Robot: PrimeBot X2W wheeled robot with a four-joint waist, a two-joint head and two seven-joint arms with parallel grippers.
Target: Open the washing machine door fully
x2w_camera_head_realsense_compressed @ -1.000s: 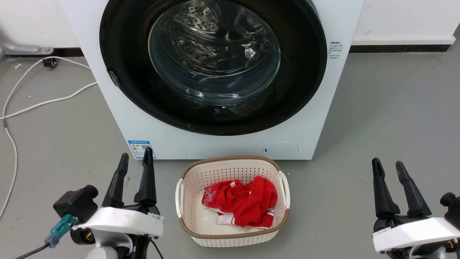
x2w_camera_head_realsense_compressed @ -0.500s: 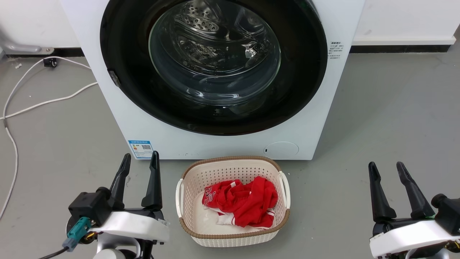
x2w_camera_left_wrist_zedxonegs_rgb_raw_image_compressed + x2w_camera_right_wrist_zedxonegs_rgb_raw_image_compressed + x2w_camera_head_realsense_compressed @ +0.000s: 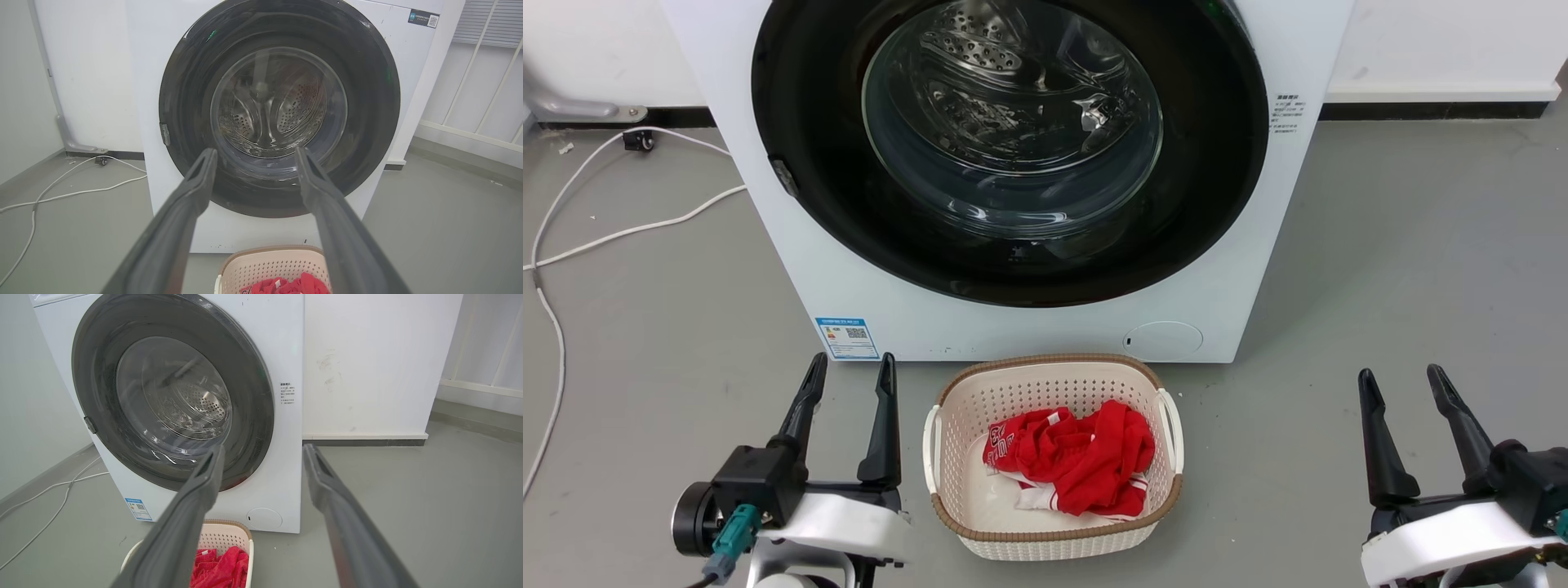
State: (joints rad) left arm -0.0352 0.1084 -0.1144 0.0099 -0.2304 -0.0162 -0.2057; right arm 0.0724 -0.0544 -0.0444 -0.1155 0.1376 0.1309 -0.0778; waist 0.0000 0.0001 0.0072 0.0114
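The white washing machine (image 3: 1013, 335) stands straight ahead on the floor. Its washing machine door (image 3: 809, 163) is a glossy black ring around a clear glass bowl (image 3: 1013, 122) and lies flush against the front. A small grey latch (image 3: 783, 178) sits on the door's left edge. My left gripper (image 3: 852, 363) is open and empty, low at the left, well short of the machine. My right gripper (image 3: 1400, 376) is open and empty at the lower right. In the left wrist view the left gripper (image 3: 255, 152) points at the door (image 3: 184, 102). In the right wrist view the right gripper (image 3: 263, 448) points past the door's (image 3: 253, 396) right side.
A cream basket (image 3: 1054, 363) holding red clothes (image 3: 1078, 457) sits on the floor just in front of the machine, between my arms. White cables (image 3: 605, 237) trail over the grey floor at the left. A white wall (image 3: 367, 375) runs behind the machine.
My left gripper has shifted right and slightly back in the head view, its wrist turning. The right gripper has barely moved. The door stays shut against the machine.
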